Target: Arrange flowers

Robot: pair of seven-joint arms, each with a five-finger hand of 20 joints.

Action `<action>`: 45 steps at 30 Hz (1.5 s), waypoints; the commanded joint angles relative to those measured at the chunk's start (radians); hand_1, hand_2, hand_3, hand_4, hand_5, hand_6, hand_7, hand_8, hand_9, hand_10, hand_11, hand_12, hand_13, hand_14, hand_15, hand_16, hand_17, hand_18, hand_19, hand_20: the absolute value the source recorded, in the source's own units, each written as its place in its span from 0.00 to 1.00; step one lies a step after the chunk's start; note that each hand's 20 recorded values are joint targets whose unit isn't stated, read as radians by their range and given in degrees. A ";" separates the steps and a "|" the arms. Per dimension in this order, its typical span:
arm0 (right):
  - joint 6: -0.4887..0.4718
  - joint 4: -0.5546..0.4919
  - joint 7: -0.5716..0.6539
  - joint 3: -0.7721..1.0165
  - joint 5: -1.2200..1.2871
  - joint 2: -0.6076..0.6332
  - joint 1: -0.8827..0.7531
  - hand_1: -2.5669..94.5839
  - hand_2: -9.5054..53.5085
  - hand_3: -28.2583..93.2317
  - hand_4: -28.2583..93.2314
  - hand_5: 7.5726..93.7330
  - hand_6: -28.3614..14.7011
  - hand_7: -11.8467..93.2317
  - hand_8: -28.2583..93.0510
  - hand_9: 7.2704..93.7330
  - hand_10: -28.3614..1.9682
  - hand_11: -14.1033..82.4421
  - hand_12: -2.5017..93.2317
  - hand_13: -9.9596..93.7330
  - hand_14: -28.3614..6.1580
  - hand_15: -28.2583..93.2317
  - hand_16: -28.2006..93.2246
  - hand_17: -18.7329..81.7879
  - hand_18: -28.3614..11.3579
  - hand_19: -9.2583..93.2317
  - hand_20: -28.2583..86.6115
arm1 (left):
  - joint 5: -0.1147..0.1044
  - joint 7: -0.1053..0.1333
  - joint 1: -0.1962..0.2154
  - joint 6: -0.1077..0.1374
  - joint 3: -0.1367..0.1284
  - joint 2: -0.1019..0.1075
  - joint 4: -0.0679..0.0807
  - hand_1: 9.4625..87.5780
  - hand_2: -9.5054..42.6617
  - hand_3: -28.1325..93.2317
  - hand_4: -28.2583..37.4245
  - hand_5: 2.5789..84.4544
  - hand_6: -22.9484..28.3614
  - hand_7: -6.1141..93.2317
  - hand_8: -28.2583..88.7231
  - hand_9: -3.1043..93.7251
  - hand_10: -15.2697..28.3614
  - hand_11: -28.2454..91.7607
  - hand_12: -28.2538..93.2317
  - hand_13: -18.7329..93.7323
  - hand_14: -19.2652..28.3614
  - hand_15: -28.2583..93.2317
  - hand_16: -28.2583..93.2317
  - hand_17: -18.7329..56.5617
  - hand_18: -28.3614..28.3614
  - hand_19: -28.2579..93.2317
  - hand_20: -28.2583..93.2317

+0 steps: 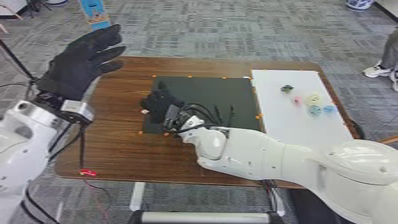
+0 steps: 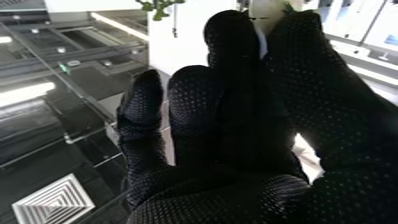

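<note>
My left hand (image 1: 84, 62) is raised over the table's left side, fingers straight and holding nothing. The right hand (image 1: 160, 102) is low over the left part of the dark mat (image 1: 200, 90). In the right wrist view, the index finger and thumb of my right hand (image 2: 222, 135) pinch a pale piece (image 2: 266, 9) at their tips, with a bit of green beside it. Green leaves (image 2: 160, 7) hang near the fingertips. Small flowers lie on the white board: green (image 1: 287, 88), pink (image 1: 298, 100), yellow (image 1: 313, 99) and blue (image 1: 329, 108).
A brown wooden table (image 1: 115, 155) carries the dark mat and the white board (image 1: 289, 120). Beside the right hand, a small pale thing (image 1: 145, 111) is at the mat's left edge. Small orange marks line the mat. The right arm crosses the table's front right part.
</note>
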 commanded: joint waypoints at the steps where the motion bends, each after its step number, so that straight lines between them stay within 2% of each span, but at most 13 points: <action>1: 0.018 0.043 0.037 -0.011 0.004 -0.049 0.028 0.54 0.00 0.87 0.00 0.73 0.80 0.61 0.20 0.80 0.76 0.44 0.58 0.67 0.66 0.84 0.59 0.44 0.25 0.83 0.73 | 0.005 -0.006 -0.035 -0.018 0.016 -0.005 0.005 0.15 0.01 0.79 0.00 0.26 0.49 0.23 0.16 0.23 0.57 0.37 0.36 0.32 0.67 0.35 0.27 0.07 0.89 0.55 0.29; 3: 0.012 0.042 0.034 -0.004 0.003 -0.044 0.024 0.54 0.00 0.87 0.00 0.72 0.80 0.61 0.20 0.80 0.76 0.44 0.58 0.67 0.66 0.85 0.59 0.44 0.25 0.83 0.73 | 0.000 -0.011 -0.045 -0.020 0.019 0.001 0.008 0.15 0.01 0.79 0.00 0.26 0.49 0.23 0.16 0.23 0.57 0.37 0.36 0.32 0.67 0.35 0.27 0.07 0.89 0.55 0.29; 6: 0.006 0.040 0.037 -0.001 0.000 -0.041 0.020 0.54 0.00 0.87 0.00 0.72 0.80 0.61 0.20 0.80 0.76 0.44 0.58 0.67 0.66 0.85 0.59 0.44 0.25 0.83 0.73 | 0.003 -0.005 -0.066 -0.018 0.022 0.015 0.013 0.15 0.01 0.79 0.00 0.26 0.49 0.23 0.16 0.23 0.57 0.37 0.36 0.32 0.67 0.35 0.27 0.07 0.89 0.55 0.29; 9: -0.014 0.033 0.042 0.003 -0.012 -0.037 0.011 0.54 0.00 0.88 0.00 0.72 0.80 0.61 0.20 0.80 0.76 0.44 0.58 0.67 0.66 0.85 0.59 0.43 0.25 0.83 0.73 | 0.002 -0.010 -0.071 -0.021 0.018 0.015 0.012 0.15 0.02 0.78 0.00 0.26 0.49 0.23 0.16 0.23 0.57 0.37 0.36 0.32 0.67 0.35 0.27 0.07 0.89 0.55 0.29; 11: -0.020 0.037 0.038 0.000 -0.017 -0.037 0.014 0.54 0.00 0.87 0.00 0.72 0.80 0.61 0.20 0.79 0.77 0.44 0.58 0.67 0.66 0.85 0.59 0.43 0.25 0.83 0.73 | 0.004 -0.005 -0.062 -0.021 0.009 0.016 0.008 0.15 0.02 0.79 0.00 0.26 0.49 0.23 0.16 0.23 0.57 0.36 0.36 0.32 0.67 0.35 0.27 0.07 0.89 0.55 0.29; 12: -0.030 0.038 0.036 0.006 -0.024 -0.036 0.009 0.54 0.00 0.87 0.00 0.72 0.80 0.61 0.21 0.79 0.77 0.43 0.58 0.67 0.66 0.85 0.59 0.44 0.25 0.83 0.73 | 0.002 -0.010 -0.058 -0.022 0.006 0.014 0.007 0.15 0.02 0.79 0.00 0.26 0.49 0.23 0.16 0.23 0.57 0.36 0.36 0.32 0.67 0.35 0.27 0.07 0.89 0.55 0.29; 19: -0.179 -0.004 0.036 0.049 -0.027 -0.009 -0.002 0.53 0.00 0.87 0.00 0.68 0.83 0.58 0.19 0.76 0.78 0.41 0.57 0.63 0.67 0.83 0.61 0.41 0.26 0.82 0.73 | 0.002 -0.006 -0.053 -0.020 0.008 0.007 0.008 0.15 0.02 0.79 0.00 0.26 0.49 0.23 0.16 0.23 0.57 0.37 0.36 0.32 0.67 0.35 0.27 0.07 0.89 0.55 0.29; 25: -0.346 -0.048 0.052 0.096 -0.046 0.007 -0.014 0.49 0.00 0.87 0.00 0.63 0.82 0.57 0.18 0.70 0.77 0.38 0.54 0.59 0.63 0.83 0.56 0.38 0.26 0.80 0.73 | 0.002 -0.008 -0.051 -0.021 0.005 0.009 0.007 0.15 0.02 0.78 0.00 0.26 0.49 0.23 0.16 0.23 0.57 0.37 0.36 0.32 0.67 0.35 0.27 0.07 0.89 0.55 0.29; 31: -0.367 -0.043 0.077 0.097 -0.055 0.009 -0.012 0.48 0.00 0.88 0.00 0.59 0.81 0.57 0.18 0.64 0.73 0.46 0.47 0.56 0.61 0.84 0.53 0.37 0.26 0.79 0.72 | 0.003 -0.008 -0.044 -0.023 -0.001 0.007 0.006 0.15 0.02 0.78 0.00 0.26 0.49 0.23 0.16 0.23 0.57 0.36 0.36 0.32 0.67 0.35 0.27 0.07 0.89 0.55 0.29; 37: -0.435 -0.086 0.080 0.137 -0.053 0.026 -0.024 0.46 0.00 0.91 0.00 0.57 0.80 0.54 0.19 0.59 0.69 0.52 0.41 0.54 0.60 0.85 0.51 0.36 0.27 0.80 0.72 | 0.001 -0.013 -0.034 -0.023 -0.010 0.005 0.003 0.15 0.03 0.78 0.00 0.26 0.49 0.23 0.16 0.23 0.58 0.37 0.36 0.32 0.67 0.35 0.27 0.07 0.89 0.55 0.29; 41: -0.471 -0.121 0.073 0.152 -0.057 0.039 -0.021 0.42 0.00 0.95 0.00 0.56 0.79 0.50 0.15 0.55 0.65 0.58 0.34 0.53 0.58 0.86 0.51 0.36 0.27 0.80 0.73 | 0.001 -0.011 -0.018 -0.018 -0.024 0.004 -0.003 0.15 0.03 0.78 0.00 0.26 0.49 0.23 0.16 0.23 0.58 0.37 0.36 0.32 0.67 0.35 0.27 0.07 0.89 0.55 0.29; 42: -0.475 -0.131 0.081 0.158 -0.059 0.042 -0.025 0.41 0.00 0.96 0.00 0.55 0.78 0.49 0.09 0.53 0.64 0.58 0.33 0.52 0.58 0.86 0.50 0.36 0.26 0.80 0.73 | 0.001 -0.013 -0.023 -0.020 -0.022 0.004 -0.001 0.15 0.03 0.78 0.00 0.26 0.49 0.23 0.16 0.23 0.58 0.37 0.36 0.32 0.67 0.35 0.27 0.07 0.89 0.55 0.29; 45: -0.530 -0.165 0.089 0.182 -0.064 0.053 -0.032 0.41 0.00 0.96 0.00 0.53 0.76 0.49 0.08 0.51 0.64 0.58 0.33 0.51 0.56 0.86 0.50 0.36 0.26 0.80 0.73 | 0.001 -0.014 -0.016 -0.017 -0.027 0.002 -0.004 0.15 0.03 0.78 0.00 0.26 0.49 0.23 0.16 0.23 0.58 0.37 0.36 0.32 0.67 0.35 0.27 0.07 0.89 0.55 0.29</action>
